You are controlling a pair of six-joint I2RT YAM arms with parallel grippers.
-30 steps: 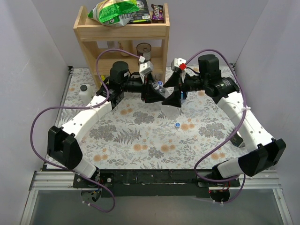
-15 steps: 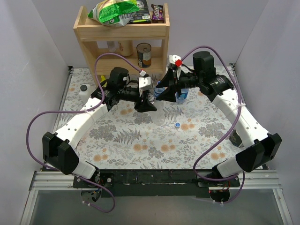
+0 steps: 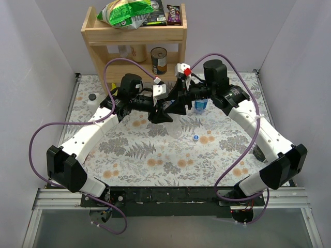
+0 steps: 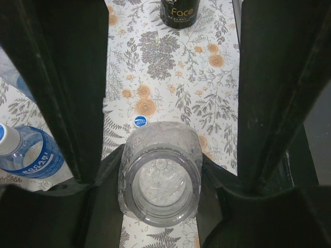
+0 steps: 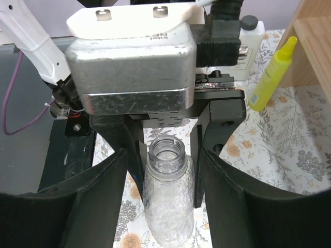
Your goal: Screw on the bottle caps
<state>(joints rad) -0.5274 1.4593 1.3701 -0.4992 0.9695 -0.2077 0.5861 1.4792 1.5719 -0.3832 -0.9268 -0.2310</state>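
Observation:
My left gripper is shut on the body of the clear unlabelled bottle, whose mouth is open and uncapped. My right gripper is open and empty; its fingers stand either side of the bottle's neck without touching it. One loose blue cap lies on the floral table. A blue-labelled bottle stands behind the grippers. In the left wrist view a labelled bottle carries a blue cap. The third cap is not in view.
A wooden shelf at the back holds snack bags and a tin can. A white bottle with a dark cap stands far left. A yellow bottle stands by the shelf. A dark can stands on the table.
My right gripper has swung left and closed in on the left gripper, now straddling the bottle's neck. My left gripper shifted left with the bottle, then held still.

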